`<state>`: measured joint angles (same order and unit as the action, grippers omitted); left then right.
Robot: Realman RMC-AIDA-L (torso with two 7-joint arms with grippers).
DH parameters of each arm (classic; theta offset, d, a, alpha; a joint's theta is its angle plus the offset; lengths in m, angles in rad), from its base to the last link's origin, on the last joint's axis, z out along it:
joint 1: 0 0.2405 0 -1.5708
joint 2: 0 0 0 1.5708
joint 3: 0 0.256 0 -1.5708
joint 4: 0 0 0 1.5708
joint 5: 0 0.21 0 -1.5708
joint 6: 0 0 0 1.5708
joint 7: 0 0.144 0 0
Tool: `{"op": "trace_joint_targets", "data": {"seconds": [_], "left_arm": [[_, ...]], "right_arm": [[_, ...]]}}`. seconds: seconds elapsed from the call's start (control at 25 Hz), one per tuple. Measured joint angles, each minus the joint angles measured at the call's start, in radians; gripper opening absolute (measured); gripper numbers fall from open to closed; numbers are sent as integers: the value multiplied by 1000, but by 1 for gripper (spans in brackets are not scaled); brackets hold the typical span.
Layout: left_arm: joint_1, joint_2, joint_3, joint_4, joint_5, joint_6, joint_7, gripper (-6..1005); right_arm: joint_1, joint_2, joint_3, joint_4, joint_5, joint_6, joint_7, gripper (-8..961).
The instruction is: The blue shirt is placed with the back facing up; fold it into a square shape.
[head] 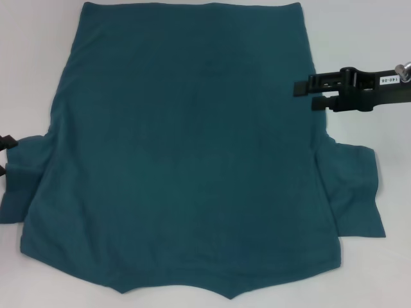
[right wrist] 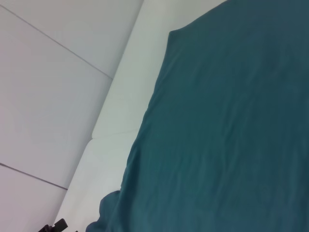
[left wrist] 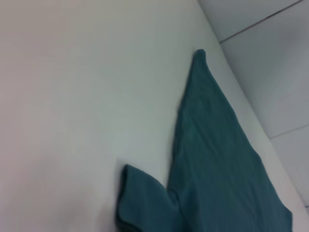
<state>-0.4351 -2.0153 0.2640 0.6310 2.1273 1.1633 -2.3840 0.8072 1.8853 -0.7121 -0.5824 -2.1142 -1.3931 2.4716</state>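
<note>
Shirt [head: 186, 147] flat on white table [head: 32, 64], plain side up, filling most of head view; hem toward 12 o'clock, collar end at 6, one sleeve out at 8 o'clock, other at 4. Right gripper [head: 305, 95] reaches in from 3 o'clock, fingers parted wide, tips at the shirt's right edge with nothing between them; contact with cloth uncertain. Left gripper [head: 5, 156] barely shows at 9 o'clock, just beside the left sleeve; cannot tell how far open or whether it holds anything. Both wrist views show the shirt lying on the table beside a pale tiled floor [right wrist: 43, 96].
</note>
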Motion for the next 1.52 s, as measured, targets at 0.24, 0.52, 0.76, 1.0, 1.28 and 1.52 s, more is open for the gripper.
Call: {"op": "trace_joint_targets", "data": {"seconds": [0.24, 0.52, 0.76, 1.0, 1.28, 1.52], "left_arm": [[-14, -1, -3, -40, -8, -69, 92, 794], [-22, -1, 0, -51, -9, -118, 127, 794], [-24, -2, 21, -64, -3, -148, 140, 794], [-38, 0, 26, -109, -2, -173, 167, 790], [-46, -1, 46, -115, -2, -160, 163, 786], [-45, -2, 67, -98, -2, -158, 157, 754]], "right_arm": [[-6, -1, 0, 2, 0, 1, -3, 760], [-8, -1, 0, 2, 0, 0, -5, 760], [-8, -2, 1, 3, 0, 0, -5, 760], [-12, -2, 0, 3, 0, 0, -5, 760], [-27, -5, 10, 3, 2, -1, -2, 760], [-33, -8, 11, 3, 5, 0, -1, 760]]}}
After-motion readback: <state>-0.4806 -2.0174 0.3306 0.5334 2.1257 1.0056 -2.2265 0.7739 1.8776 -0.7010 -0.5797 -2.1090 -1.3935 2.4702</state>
